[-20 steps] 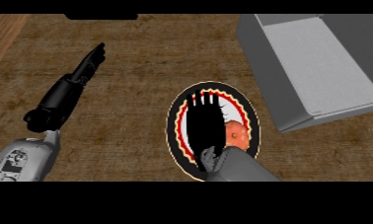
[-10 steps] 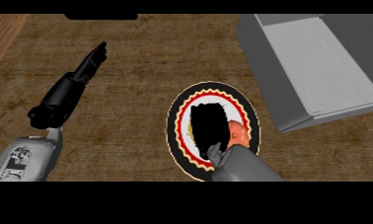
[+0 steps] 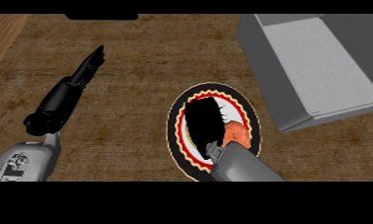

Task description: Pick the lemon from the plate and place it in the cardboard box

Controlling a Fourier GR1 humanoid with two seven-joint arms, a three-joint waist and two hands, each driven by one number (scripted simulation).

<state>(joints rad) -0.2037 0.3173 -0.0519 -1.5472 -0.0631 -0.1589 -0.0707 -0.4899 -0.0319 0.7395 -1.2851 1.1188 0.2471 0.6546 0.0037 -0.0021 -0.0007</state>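
Since a second ago the right hand [image 3: 202, 122] has curled its fingers over the plate [image 3: 177, 119], beside the lemon [image 3: 237, 133]; cardboard box [image 3: 313, 65] lies up-right. Left hand [image 3: 76, 77] rests open.

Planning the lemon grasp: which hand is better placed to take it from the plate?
The right hand: it is over the plate, fingers curled, and the box lies on its side. The left hand rests open, far left of the plate. The lemon can partly be made out.
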